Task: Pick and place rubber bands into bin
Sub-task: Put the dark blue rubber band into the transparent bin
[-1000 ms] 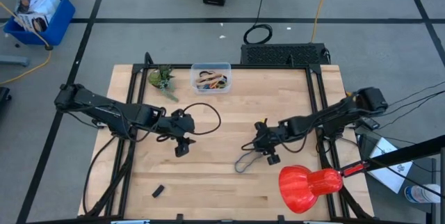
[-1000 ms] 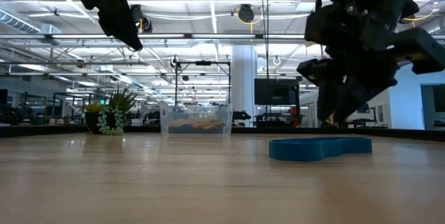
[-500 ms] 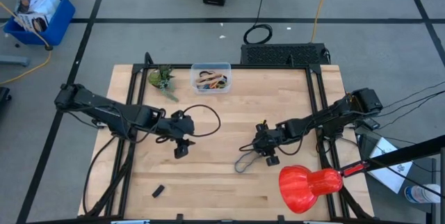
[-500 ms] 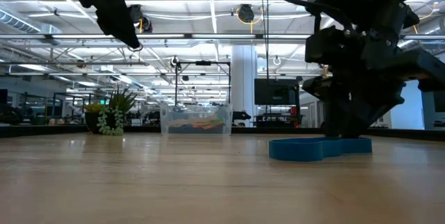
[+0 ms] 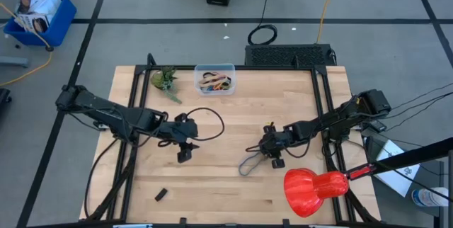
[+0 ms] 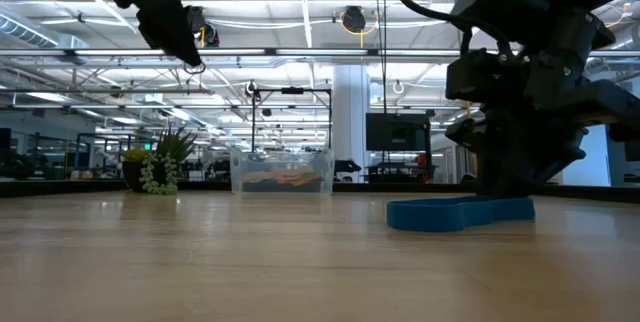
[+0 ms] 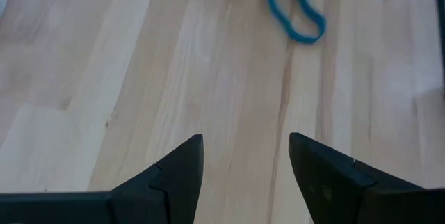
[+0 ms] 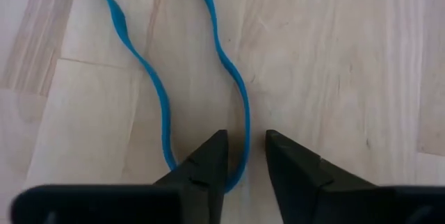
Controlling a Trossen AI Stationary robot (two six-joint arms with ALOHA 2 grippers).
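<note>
Straddling near end of blue rubber band (image 8: 167,113), right tool (image 8: 245,156) half-closed, not yet clamped; band's length runs straight ahead; left tool (image 7: 245,156) apart, idle.

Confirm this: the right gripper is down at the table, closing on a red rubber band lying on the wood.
Not red. The right wrist view shows the right gripper down at the table, closing on a blue rubber band lying on the wood.
</note>
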